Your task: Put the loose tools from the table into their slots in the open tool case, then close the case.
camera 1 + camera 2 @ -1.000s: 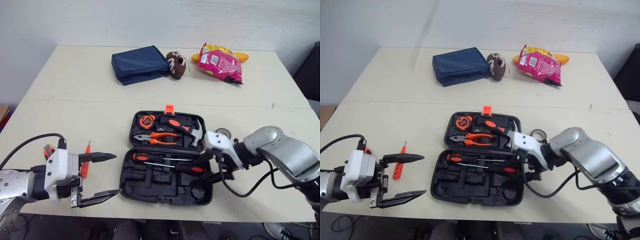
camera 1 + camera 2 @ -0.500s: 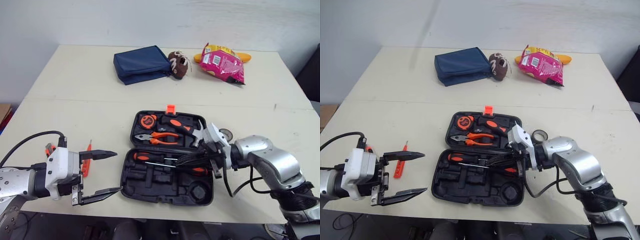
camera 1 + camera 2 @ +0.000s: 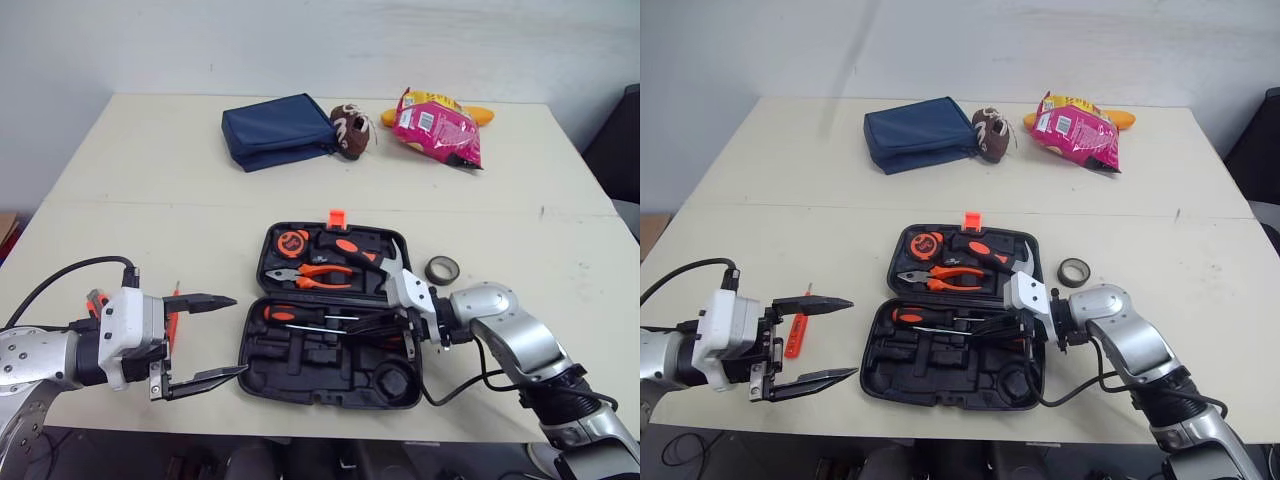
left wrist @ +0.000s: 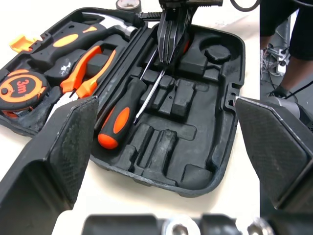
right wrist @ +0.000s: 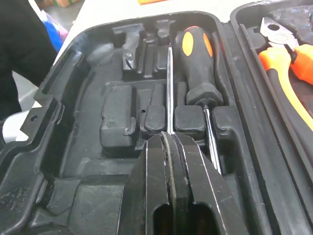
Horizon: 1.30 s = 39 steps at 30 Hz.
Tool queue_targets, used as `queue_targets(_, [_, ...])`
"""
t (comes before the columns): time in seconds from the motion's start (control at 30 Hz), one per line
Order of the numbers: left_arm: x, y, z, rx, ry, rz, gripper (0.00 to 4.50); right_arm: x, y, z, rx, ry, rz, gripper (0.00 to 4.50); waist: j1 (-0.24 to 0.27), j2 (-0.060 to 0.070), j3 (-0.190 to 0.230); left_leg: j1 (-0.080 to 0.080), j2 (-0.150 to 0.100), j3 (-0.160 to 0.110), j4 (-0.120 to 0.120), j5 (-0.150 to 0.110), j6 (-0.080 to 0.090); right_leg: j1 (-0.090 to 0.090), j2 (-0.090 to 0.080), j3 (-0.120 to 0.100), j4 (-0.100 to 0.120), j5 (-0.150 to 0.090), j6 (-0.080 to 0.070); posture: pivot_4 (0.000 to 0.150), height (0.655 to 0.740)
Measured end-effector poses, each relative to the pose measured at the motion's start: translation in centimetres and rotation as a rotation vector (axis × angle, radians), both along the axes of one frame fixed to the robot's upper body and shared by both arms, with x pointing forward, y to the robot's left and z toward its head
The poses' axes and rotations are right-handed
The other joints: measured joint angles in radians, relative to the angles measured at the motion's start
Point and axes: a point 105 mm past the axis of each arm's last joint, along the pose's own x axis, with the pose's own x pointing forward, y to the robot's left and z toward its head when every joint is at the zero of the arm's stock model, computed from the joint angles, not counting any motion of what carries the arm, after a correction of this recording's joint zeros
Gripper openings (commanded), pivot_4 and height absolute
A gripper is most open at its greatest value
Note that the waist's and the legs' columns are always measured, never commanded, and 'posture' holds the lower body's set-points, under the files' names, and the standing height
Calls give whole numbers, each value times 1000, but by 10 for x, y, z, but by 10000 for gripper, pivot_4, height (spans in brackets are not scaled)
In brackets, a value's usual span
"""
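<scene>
In the last second the right gripper has swung from the right edge of the tool case to lie along the screwdriver slots in the near half. Its fingers, apart a second ago, are now drawn together over the handle of the slim screwdriver, which lies in its groove beside the black-and-orange screwdriver. We judge this one is being seated, not lifted out.

The left gripper still hovers just left of the case with its fingers spread wide, holding and touching nothing.

An orange screwdriver lies loose on the table just beyond it, and a roll of tape sits right of the case. With both outside, the case cannot be closed yet.
</scene>
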Motion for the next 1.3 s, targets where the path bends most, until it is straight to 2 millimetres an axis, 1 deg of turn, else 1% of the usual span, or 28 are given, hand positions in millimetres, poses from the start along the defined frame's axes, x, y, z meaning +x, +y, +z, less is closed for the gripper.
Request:
queue_targets(0.17, [0, 1, -2, 6, 8, 3, 45000, 1, 3, -2, -49, -31, 14, 991, 1, -2, -2, 1, 0, 0, 0, 1, 1, 0, 0, -1, 0, 2, -3, 1500, 7400])
queue_targets(0.3, [0, 4, -7, 28, 32, 27, 45000, 4, 8, 1, -75, -51, 19, 991, -3, -7, -5, 2, 2, 0, -1, 1, 1, 0, 1, -2, 0, 3, -6, 1500, 7400])
queue_targets(0.43, [1, 7, -8, 23, 27, 61, 45000, 2, 8, 3, -16, -19, 9, 991, 0, -7, -5, 0, 3, 0, -2, 2, 1, -1, 1, -3, 0, 4, -7, 1500, 7400])
queue_targets(0.5, [3, 11, -6, 10, 8, 101, 45000, -2, 1, 10, 71, 14, 4, 991, 4, -5, -3, -2, 3, -1, -2, 2, 1, -3, 1, -3, 0, 4, -7, 1500, 7400])
queue_targets(0.53, [3, 14, -5, 5, 2, 122, 45000, -3, -4, 17, 126, 13, 12, 991, 6, -4, -2, -3, 2, -1, -2, 1, 1, -4, 1, -3, -1, 4, -7, 1500, 7400])
queue_targets(0.6, [4, 27, -5, 0, -1, 179, 45000, -4, -20, 36, 198, -31, 22, 991, 5, -2, -2, -4, 2, 0, -2, 1, 1, -4, 1, -3, -2, 4, -7, 1500, 7400])
queue_targets(0.67, [4, 48, -5, 19, 8, 261, 45000, 0, -44, 51, 194, -96, -23, 991, 5, -2, -1, -4, 2, 0, -2, 0, 1, -5, 1, -3, -3, 3, -6, 1500, 7400])
queue_targets(0.7, [3, 63, -7, 38, 19, 322, 45000, 4, -63, 57, 170, -123, -88, 3536, 6, -2, -1, -4, 2, 0, -2, -1, 1, -5, 1, -3, -4, 3, -6, 1500, 7400])
queue_targets(0.77, [4, 90, -6, 47, 20, 431, 45000, 13, -90, 65, 171, -158, -200, 9135, 5, -3, -1, -4, 3, 0, -2, -1, 1, -5, 1, -3, -5, 3, -7, 1500, 7400])
queue_targets(0.8, [3, 108, -4, 50, 13, 505, 45000, 16, -106, 69, 166, -191, -260, 14069, 4, -3, -1, -4, 3, 0, -2, -1, 1, -5, 1, -3, -5, 3, -7, 1500, 7400])
queue_targets(0.83, [0, 126, -1, 59, -1, 575, 45000, 16, -124, 67, 124, -222, -306, 19758, 4, -2, 0, -4, 2, 0, -2, -1, 2, -5, 1, -4, -6, 2, -7, 1500, 7400])
queue_targets(0.9, [-10, 155, -1, 69, 0, 689, 45000, 17, -155, 61, 46, -267, -394, 28801, 3, -2, 0, -4, 2, 1, -3, -2, 2, -5, 1, -3, -7, 2, -7, 1500, 7400])
queue_targets(0.93, [-17, 176, -1, 62, 3, 772, 45000, 20, -176, 61, 18, -306, -470, 34353, 0, -1, 0, -4, 2, 2, -3, -2, 2, -5, 1, -3, -7, 2, -7, 1500, 7400])
queue_targets(1.0, [-24, 200, -1, 54, -12, 861, 45000, 22, -198, 62, -4, -355, -540, 43489, 0, -1, 1, -4, 2, 2, -2, -2, 2, -5, 1, -3, -6, 2, -7, 1500, 7400])
queue_targets(1.03, [-28, 213, -1, 54, -17, 910, 45000, 20, -210, 61, -19, -364, -563, 44506, 1, -1, 1, -4, 3, 2, -2, -2, 2, -5, 1, -3, -6, 2, -7, 1500, 7400])
queue_targets(1.1, [-44, 252, 0, 63, -30, 1066, 45000, 8, -238, 55, -45, -368, -608, 44506, 1, -1, 1, -3, 3, 2, -4, -3, 2, -5, 1, -4, -6, 1, -9, 1500, 7400])
queue_targets(1.13, [-52, 269, 0, 66, -35, 1139, 45000, 3, -249, 53, -48, -370, -634, 44506, 1, -1, 1, -2, 3, 2, -4, -3, 2, -5, 1, -4, -6, 1, -9, 1500, 7400])
queue_targets(1.23, [-64, 300, -3, 126, -45, 1290, 45000, -2, -280, 46, -69, -382, -753, 44506, -1, -1, 1, -2, 3, 2, -3, -3, 2, -5, -1, -4, -6, 1, -9, 1500, 7400])
queue_targets(1.3, [-69, 311, -5, 161, -47, 1345, 45000, -6, -293, 44, -87, -394, -800, 44506, -2, 0, 1, -2, 2, 3, -3, -4, 1, -4, -1, -4, -6, 1, -9, 1500, 7400])
